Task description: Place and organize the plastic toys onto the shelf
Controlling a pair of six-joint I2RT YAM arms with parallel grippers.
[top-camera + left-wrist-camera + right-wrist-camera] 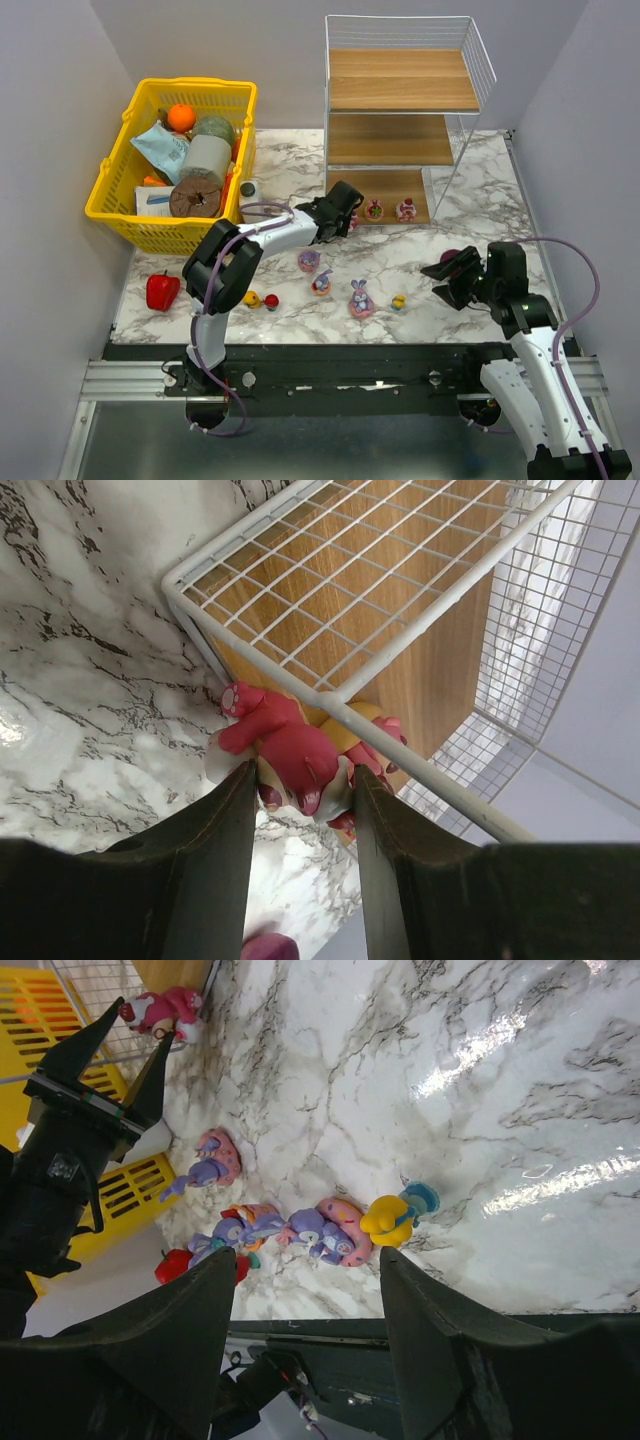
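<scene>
There are nine plastic toys (360, 299), one shelf (400, 80), one yellow basket (150, 236), one red pepper (162, 290) and one purple ball (450, 256).

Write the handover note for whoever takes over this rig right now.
Left end effector: appears shut on a pink-red toy at the shelf's bottom front-left corner.
Right end effector: open, holding nothing, over the table's right side.
Done: two toys stand on the bottom tier.
To do: set down the held toy, then shelve the six toys on the table before the shelf.
</scene>
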